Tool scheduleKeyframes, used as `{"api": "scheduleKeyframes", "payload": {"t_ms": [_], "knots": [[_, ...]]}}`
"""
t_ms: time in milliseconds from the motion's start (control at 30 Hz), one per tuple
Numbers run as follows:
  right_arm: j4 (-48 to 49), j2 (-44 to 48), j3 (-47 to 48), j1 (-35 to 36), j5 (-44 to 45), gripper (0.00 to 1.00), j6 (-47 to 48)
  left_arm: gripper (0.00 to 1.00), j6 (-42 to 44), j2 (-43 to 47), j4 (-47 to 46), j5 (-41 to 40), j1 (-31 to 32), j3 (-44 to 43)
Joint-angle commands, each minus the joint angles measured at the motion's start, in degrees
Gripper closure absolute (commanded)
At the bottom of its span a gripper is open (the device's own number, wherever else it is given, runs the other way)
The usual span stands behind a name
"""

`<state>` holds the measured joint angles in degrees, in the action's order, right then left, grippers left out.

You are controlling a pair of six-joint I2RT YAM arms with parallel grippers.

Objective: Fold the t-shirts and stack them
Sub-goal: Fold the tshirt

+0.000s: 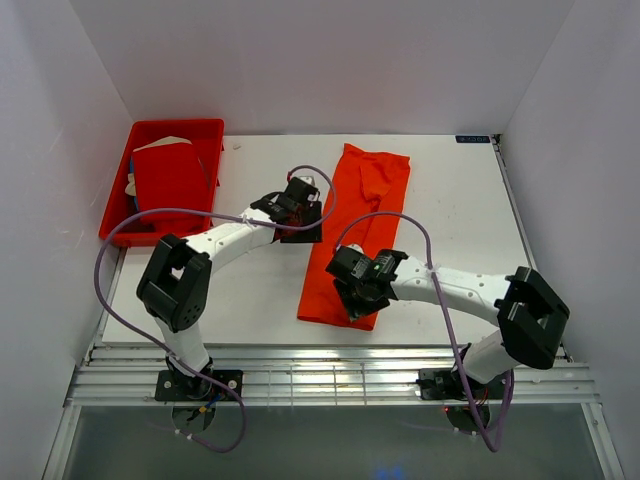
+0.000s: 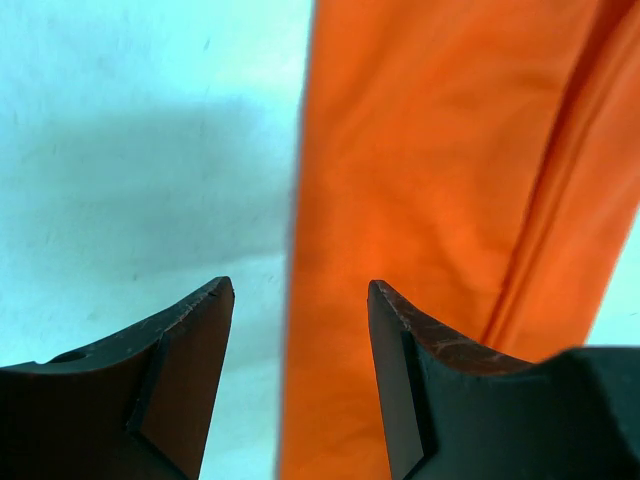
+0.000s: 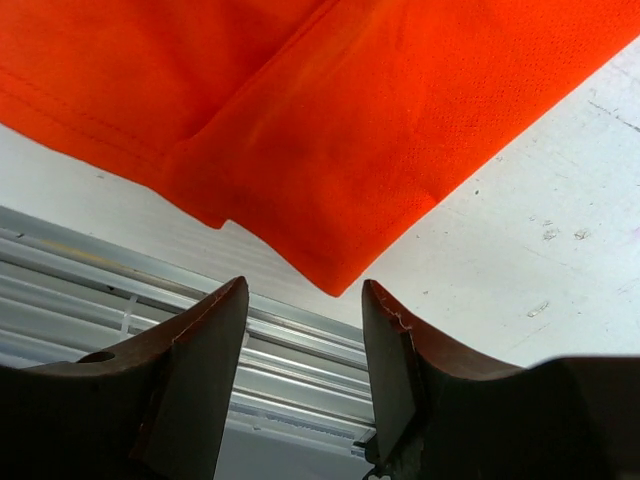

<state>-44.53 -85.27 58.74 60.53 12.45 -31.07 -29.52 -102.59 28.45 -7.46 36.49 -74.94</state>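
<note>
The bright orange t-shirt point(image 1: 365, 200) lies on the white table as a long narrow strip running from far to near. My left gripper point(image 1: 303, 225) is open and empty over its left edge; in the left wrist view that edge point(image 2: 420, 180) runs between the fingers of the gripper point(image 2: 300, 290). My right gripper point(image 1: 352, 305) is open and empty over the shirt's near end; the right wrist view shows a near corner point(image 3: 340, 150) just beyond the gripper point(image 3: 304, 285). The deeper red t-shirt point(image 1: 170, 180) lies folded in the tray.
The rigid red plastic tray point(image 1: 175, 125) stands at the far left corner of the table. A ribbed metal rail point(image 1: 330, 365) runs along the near edge, also in the right wrist view point(image 3: 120, 290). White walls enclose the table on three sides.
</note>
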Motion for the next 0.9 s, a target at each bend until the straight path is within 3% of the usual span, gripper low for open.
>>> {"api": "scheduleKeyframes", "payload": {"t_ms": [0,467,867], "knots": [[1.46,-0.59,-0.99,-0.5,2.05,0.45,-2.68,0.34,0.78,2.74,2.84,-0.45,-0.1,3.92],[11.48,1.52,-12.76,-5.42,-2.25,0.46,-5.67,0.35,-3.53,6.6,4.43,7.38,0.68,13.14],[13.86,1.95,-14.97,-6.66,-4.8,0.53,-5.49,0.36,-8.09,9.51,4.77,15.11,5.6,19.82]]}}
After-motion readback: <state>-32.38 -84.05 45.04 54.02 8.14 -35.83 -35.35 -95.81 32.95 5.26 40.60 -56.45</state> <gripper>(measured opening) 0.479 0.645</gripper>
